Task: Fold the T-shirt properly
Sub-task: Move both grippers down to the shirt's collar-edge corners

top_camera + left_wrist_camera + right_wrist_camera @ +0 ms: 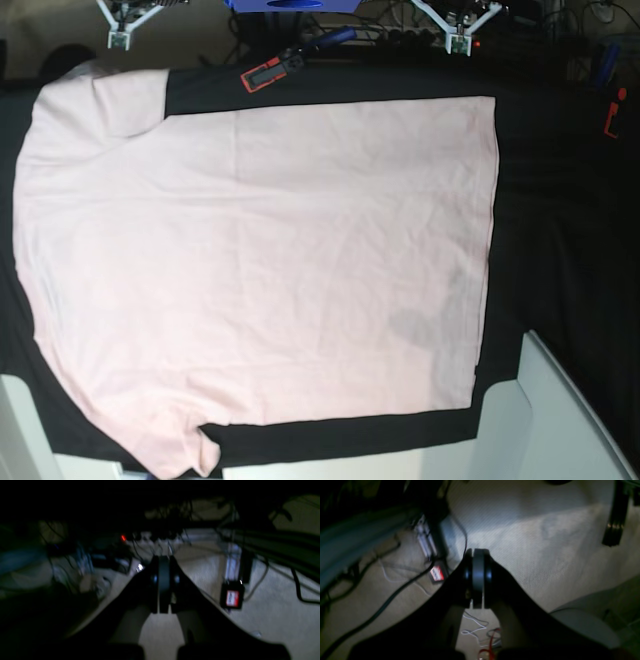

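The T-shirt [260, 260] is pale pink and lies spread flat, plain side up, on the black table cloth [560, 200] in the base view. Its hem runs down the right side and its sleeves sit at the top left and bottom left. No print shows. Both grippers appear at the far edge of the base view. My left gripper [163, 560] is shut and empty, hanging over a beige floor. My right gripper [478, 555] is also shut and empty over the floor. The shirt is out of view in both wrist views.
A red and black tool [270, 72] lies at the table's far edge and a small red object [612, 118] at the far right. White panels [560, 420] stand at the near corners. Cables and a red-labelled black box [232, 598] lie on the floor.
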